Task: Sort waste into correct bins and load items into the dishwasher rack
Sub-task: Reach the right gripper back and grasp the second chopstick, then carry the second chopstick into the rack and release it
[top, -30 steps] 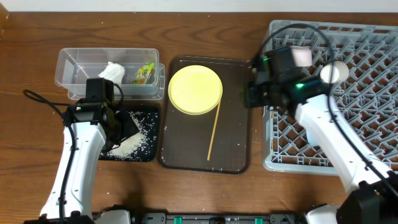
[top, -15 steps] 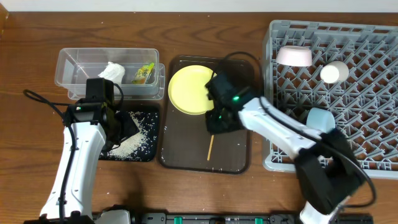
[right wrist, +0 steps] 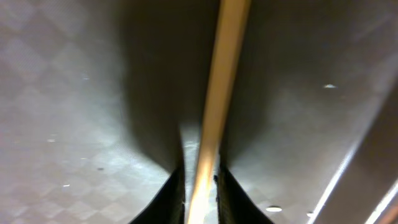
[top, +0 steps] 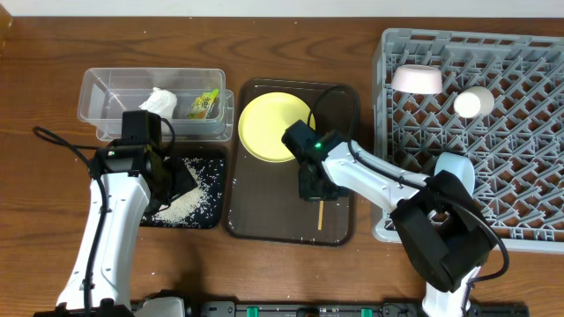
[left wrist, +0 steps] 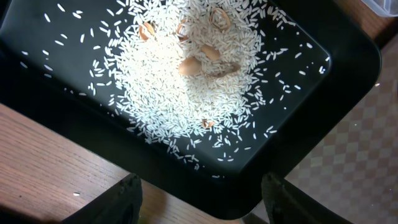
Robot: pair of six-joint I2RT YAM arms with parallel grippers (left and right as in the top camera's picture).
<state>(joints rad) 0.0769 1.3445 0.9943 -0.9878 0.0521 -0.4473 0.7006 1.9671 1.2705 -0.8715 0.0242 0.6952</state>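
My right gripper [top: 313,188] is down on the dark brown serving tray [top: 256,211], just below the yellow plate [top: 269,123]. In the right wrist view its fingers [right wrist: 200,182] are shut on a wooden chopstick [right wrist: 219,87] [top: 321,215], whose end sticks out below the gripper. My left gripper [top: 167,180] is open and empty over the black tray [top: 217,167], which holds white rice [left wrist: 193,81]. Its fingers [left wrist: 202,202] hang past the tray's near rim [left wrist: 348,68]. The tissue [top: 160,99] and the green-and-yellow wrapper [top: 204,104] lie in the clear tub [top: 106,97].
The grey dishwasher rack [top: 529,141] at the right holds a white bowl [top: 417,79], a pale cup [top: 473,103] and a light blue bowl [top: 456,167]. A few brownish shell bits [left wrist: 199,59] lie in the rice. Bare wood table lies in front.
My right arm swung from the rack's left edge to the brown tray and closed on the chopstick. The chopstick's lower end shifted right. The left arm has not moved.
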